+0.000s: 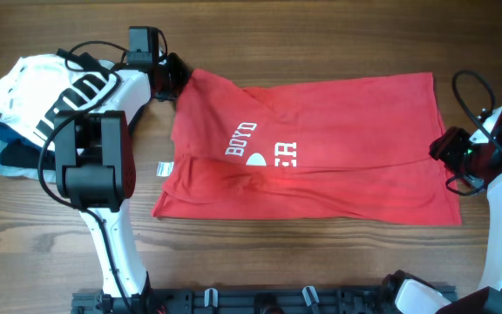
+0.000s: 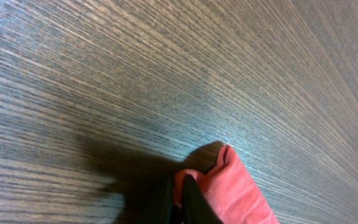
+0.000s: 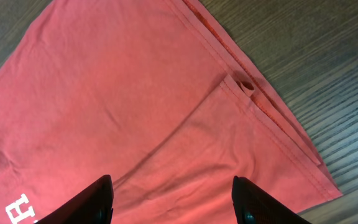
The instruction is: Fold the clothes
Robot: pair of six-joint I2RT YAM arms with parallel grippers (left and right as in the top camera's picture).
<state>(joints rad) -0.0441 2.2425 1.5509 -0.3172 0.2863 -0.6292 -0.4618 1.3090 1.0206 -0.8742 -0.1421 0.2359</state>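
Looking down from overhead, I see the red T-shirt (image 1: 321, 148) lying across the middle of the bench (image 1: 321, 35), partly folded over itself. Its white lettering (image 1: 244, 138) shows near the centre, and a small white tag (image 1: 164, 168) pokes out at its 9 o'clock edge. My left fingers (image 1: 174, 80) sit at the shirt's 11 o'clock corner, touching the cloth there. My right fingers (image 1: 441, 153) are at the shirt's 3 o'clock edge. At the bench's 9 o'clock is a pile: a white garment with black stripes (image 1: 33, 92) on top of black and light blue pieces (image 1: 7, 159).

On the left wrist camera, the left fingers (image 2: 180, 202) are pressed together at 6 o'clock with a bunched tip of the red T-shirt (image 2: 235, 193) pinched between them. The cloth trails toward 5 o'clock over bare wood.

On the right wrist camera, the right fingers (image 3: 179, 202) are spread wide, tips at 7 and 5 o'clock, gripping nothing, with the flat shirt below. A folded-over flap (image 3: 229, 143) with a stitched hem runs from 1 o'clock toward 7 o'clock. A bit of lettering shows at 8 o'clock.
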